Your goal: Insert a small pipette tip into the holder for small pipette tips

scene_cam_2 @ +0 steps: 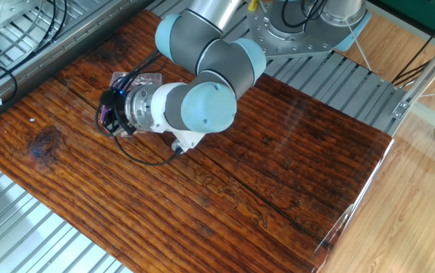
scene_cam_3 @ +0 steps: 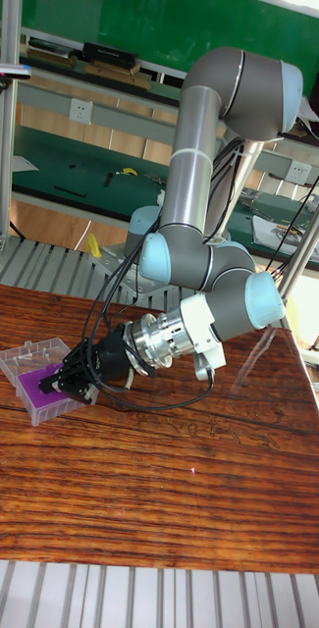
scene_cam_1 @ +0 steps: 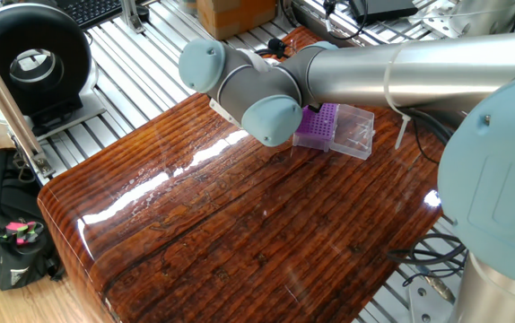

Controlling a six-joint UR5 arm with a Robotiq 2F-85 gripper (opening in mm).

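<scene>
The holder for small pipette tips [scene_cam_3: 24,385] is a purple block joined to a clear box part [scene_cam_3: 31,351], lying near the table's left edge in the tall fixed view. My gripper [scene_cam_3: 63,381] hangs tilted right over the purple block's near end. Its black fingers [scene_cam_3: 77,374] stand close together, and I cannot make out a pipette tip between them. In one fixed view the purple holder [scene_cam_1: 318,127] and clear part [scene_cam_1: 356,133] show behind the arm's wrist joint [scene_cam_1: 271,118], which hides the gripper. The other fixed view shows the gripper [scene_cam_2: 110,115] over a sliver of purple [scene_cam_2: 102,116].
A black round device [scene_cam_1: 29,58] stands on the slatted metal frame to the left. A black bag [scene_cam_1: 6,233] lies on the floor and a cardboard box [scene_cam_1: 235,13] sits at the back. Cables [scene_cam_1: 428,260] trail off the table's right side. The wooden tabletop [scene_cam_2: 225,182] stretches in front of the arm.
</scene>
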